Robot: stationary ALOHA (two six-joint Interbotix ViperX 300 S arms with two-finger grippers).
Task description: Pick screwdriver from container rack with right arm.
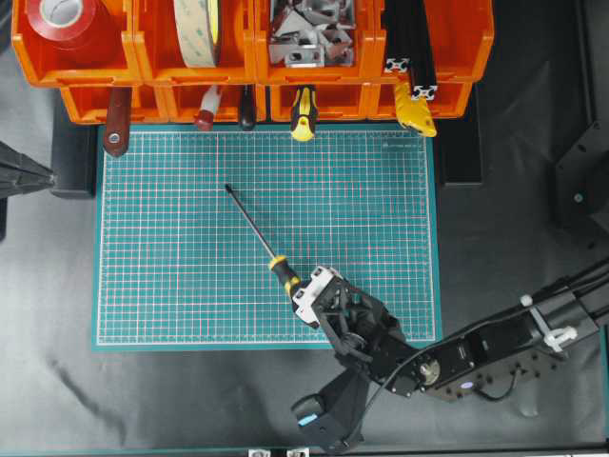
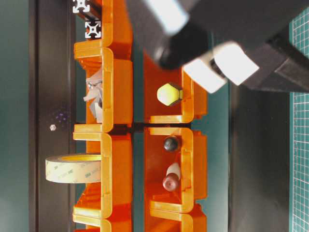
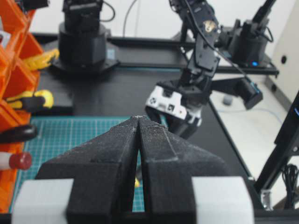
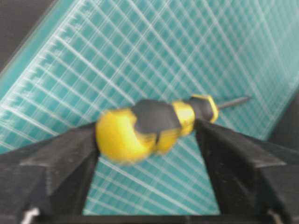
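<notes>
While screwdriver [image 1: 264, 246] lies mid-mat [image 1: 171, 286], right end effector [image 1: 306, 290] spread, handle between.

The screwdriver [image 1: 259, 236] had a yellow-and-black handle and dark shaft, lying on the white-gridded green mat [image 1: 190, 286] below the orange container rack [image 1: 152, 67].

Green cutting mat [image 1: 190, 286] centred on dark counter [image 1: 514, 248]; at twelve o'clock red tape roll [image 1: 63, 19], beige tape roll [image 1: 198, 29] (upright), metal brackets [image 1: 309, 36].
</notes>
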